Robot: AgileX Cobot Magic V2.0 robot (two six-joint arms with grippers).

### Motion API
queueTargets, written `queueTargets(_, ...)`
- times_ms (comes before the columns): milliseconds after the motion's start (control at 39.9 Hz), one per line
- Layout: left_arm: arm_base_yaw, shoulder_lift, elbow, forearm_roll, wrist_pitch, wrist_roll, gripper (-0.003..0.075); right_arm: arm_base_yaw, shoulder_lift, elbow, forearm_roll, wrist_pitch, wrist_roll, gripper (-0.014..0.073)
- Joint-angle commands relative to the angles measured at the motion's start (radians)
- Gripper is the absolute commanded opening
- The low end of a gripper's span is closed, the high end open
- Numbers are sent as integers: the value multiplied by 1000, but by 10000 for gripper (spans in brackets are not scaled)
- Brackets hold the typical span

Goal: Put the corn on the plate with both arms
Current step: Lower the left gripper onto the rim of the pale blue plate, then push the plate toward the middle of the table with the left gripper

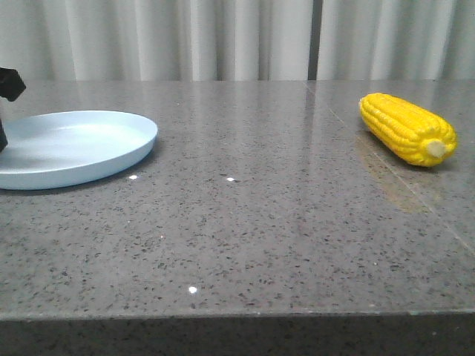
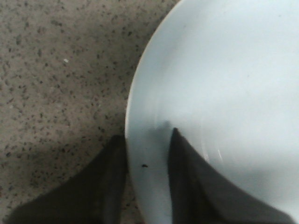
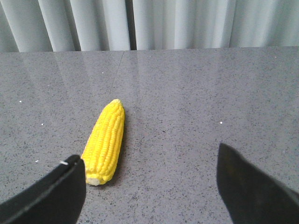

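Observation:
The pale blue plate lies at the left of the grey table. In the left wrist view my left gripper is above the plate's rim, one finger over the table and one over the plate, closing but not yet holding the rim. Only a black part of the left arm shows at the front view's left edge. The yellow corn lies on the table at the far right, pale stub end toward the front. My right gripper is wide open and empty high above the table, well away from the corn.
The speckled grey stone table runs to a front edge low in the front view. Pale curtains hang behind the table's far edge. A seam in the tabletop runs beside the corn.

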Motion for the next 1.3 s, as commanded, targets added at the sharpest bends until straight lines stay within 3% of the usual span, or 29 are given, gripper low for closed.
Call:
queueTargets(0, -6, -20, -23, -34, -21, -4, -18, -8, 15, -35, 0, -73, -8, 601)
queueTargets(200, -13, -52, -77, -51, -25, -4, -20, -8, 15, -35, 0, -73, -8, 601)
queueTargets(426, -99, -79, -175, -244, -22, -3, -20, -8, 15, -35, 0, -73, -8, 601)
queueTargets(651, -237, 7, -221, -308, -41, -4, -20, -8, 15, -35, 0, -73, -8, 601)
queueTargets(951, -281, 111, -221, -320, -45, -4, -6, -8, 15, -35, 0, -73, -8, 601)
queueTargets(1052, -281, 109, -223, -314, -49, -4, 92, -8, 15, -35, 0, -73, -8, 601)
queueTargets(1177, -272, 103, -249, -312, -20, -4, 318, -8, 15, -35, 0, -73, -8, 601)
queueTargets(1277, -260, 82, -283, -270, 19, -4, 454, -8, 15, -35, 0, -73, -8, 601)
